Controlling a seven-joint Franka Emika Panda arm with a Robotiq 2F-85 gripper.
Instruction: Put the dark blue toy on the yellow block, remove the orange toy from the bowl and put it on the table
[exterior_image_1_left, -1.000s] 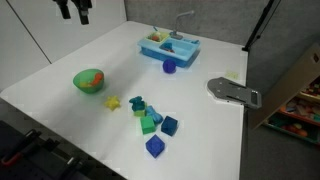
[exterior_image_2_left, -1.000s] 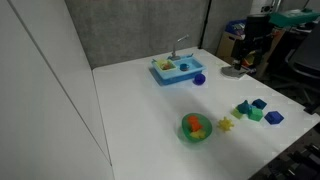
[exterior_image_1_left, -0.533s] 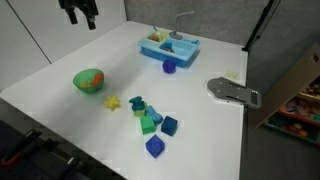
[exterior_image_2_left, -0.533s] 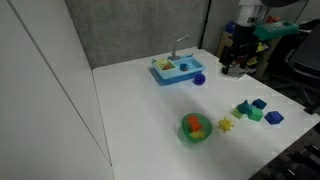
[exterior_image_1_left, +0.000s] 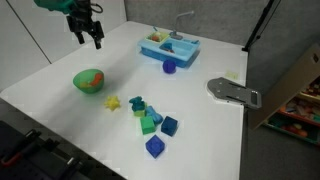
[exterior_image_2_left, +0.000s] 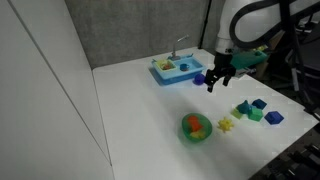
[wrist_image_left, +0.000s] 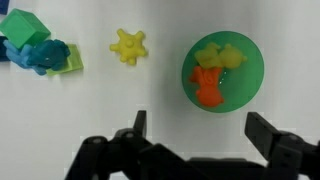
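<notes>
The claw (wrist_image_left: 200, 132) hangs above the white desk (exterior_image_1_left: 210, 130) with its two fingers (wrist_image_left: 263, 130) spread wide, and there is nothing between them. In an exterior view the claw (exterior_image_2_left: 213, 83) is in the air close to the light-blue tray (exterior_image_2_left: 177, 70) and a small purple-blue object (exterior_image_2_left: 199, 78).

The green bowl (wrist_image_left: 250, 85) stands on the desk, and in the wrist view it is just beyond the open fingers. The orange toy (wrist_image_left: 209, 89) lies inside the bowl, beside a lime-coloured piece (wrist_image_left: 221, 57) that is also in the bowl.

The yellow star (wrist_image_left: 128, 45) lies flat on the desk near the bowl, not touching it, with nothing on top of it. The dark blue toy (wrist_image_left: 41, 56) lies on the yellow block on the far side of the yellow star from the bowl, apart from the star. It touches a group of green blocks (wrist_image_left: 22, 25).

In an exterior view two bright blue cubes (exterior_image_1_left: 169, 126) are near this group. A grey flat object (exterior_image_1_left: 233, 91) lies at the desk edge, well apart from the toys.
</notes>
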